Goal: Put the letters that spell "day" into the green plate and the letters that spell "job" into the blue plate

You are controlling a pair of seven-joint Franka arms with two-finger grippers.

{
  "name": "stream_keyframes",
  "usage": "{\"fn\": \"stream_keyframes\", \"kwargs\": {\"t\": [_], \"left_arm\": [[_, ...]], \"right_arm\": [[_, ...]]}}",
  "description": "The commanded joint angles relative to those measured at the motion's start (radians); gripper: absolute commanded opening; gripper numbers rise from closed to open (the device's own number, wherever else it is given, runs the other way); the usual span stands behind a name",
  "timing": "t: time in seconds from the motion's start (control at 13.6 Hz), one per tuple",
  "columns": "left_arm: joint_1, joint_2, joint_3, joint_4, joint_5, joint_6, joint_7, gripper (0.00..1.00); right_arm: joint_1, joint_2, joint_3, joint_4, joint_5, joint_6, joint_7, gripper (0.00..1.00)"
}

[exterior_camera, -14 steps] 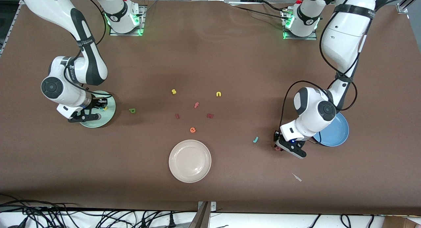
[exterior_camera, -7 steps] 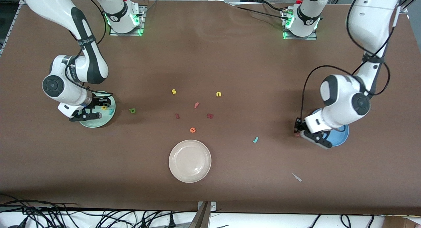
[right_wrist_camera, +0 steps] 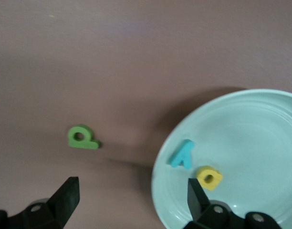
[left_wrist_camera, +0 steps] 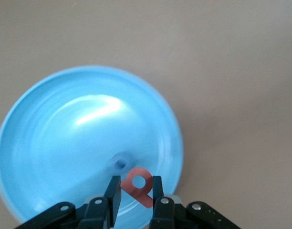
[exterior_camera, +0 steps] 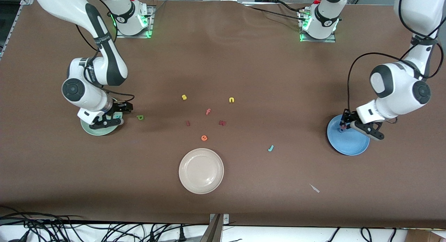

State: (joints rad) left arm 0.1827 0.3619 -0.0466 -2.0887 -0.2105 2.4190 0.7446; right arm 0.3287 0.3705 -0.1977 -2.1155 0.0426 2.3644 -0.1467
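Here, each gripper hangs over its plate.
The left gripper [left_wrist_camera: 136, 196] pinches the pink b [left_wrist_camera: 138, 185] above the blue plate [exterior_camera: 352, 148]; the right gripper [right_wrist_camera: 131, 195], spread wide, is over the green plate's [right_wrist_camera: 260, 138] edge, where the teal y [right_wrist_camera: 182, 154] and yellow a [right_wrist_camera: 209, 177] lie, the green d [right_wrist_camera: 82, 138] just outside on the table [exterior_camera: 244, 60].

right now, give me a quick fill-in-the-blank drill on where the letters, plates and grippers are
1. The left gripper holds the salmon-pink b over the ____ plate.
2. The teal y and yellow a lie in the ____ plate.
3. The right gripper's fingers are ____.
4. The olive-green d lies on the ____, beside the green plate.

Missing words: blue; green; open; table
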Motion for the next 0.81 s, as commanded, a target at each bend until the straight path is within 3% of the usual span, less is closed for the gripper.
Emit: {"fn": "stream_keyframes", "kwargs": {"t": [0.0, 0.15, 0.29, 0.52, 0.74], "left_arm": [[-0.008, -0.029, -0.001, -0.024, 0.023, 0.0, 0.003, 0.74], [-0.025, -0.029, -0.003, -0.014, 0.014, 0.003, -0.004, 0.84], [-0.064, -0.024, -0.006, -0.007, 0.01, 0.015, -0.014, 0.85], [-0.225, 0.038, -0.004, 0.093, -0.091, 0.017, -0.173, 0.84], [-0.372, 0.152, -0.001, 0.234, -0.106, 0.017, -0.365, 0.84]], "right_arm": [[-0.005, -0.038, 0.014, -0.021, 0.011, 0.0, -0.124, 1.0], [-0.007, -0.042, 0.023, -0.024, 0.013, 0.006, -0.239, 1.0], [-0.007, -0.042, 0.026, -0.026, 0.013, 0.012, -0.306, 1.0], [-0.007, -0.038, 0.049, -0.031, 0.011, 0.047, -0.378, 1.0], [-0.007, -0.033, 0.064, -0.075, 0.011, 0.151, -0.445, 1.0]]}}
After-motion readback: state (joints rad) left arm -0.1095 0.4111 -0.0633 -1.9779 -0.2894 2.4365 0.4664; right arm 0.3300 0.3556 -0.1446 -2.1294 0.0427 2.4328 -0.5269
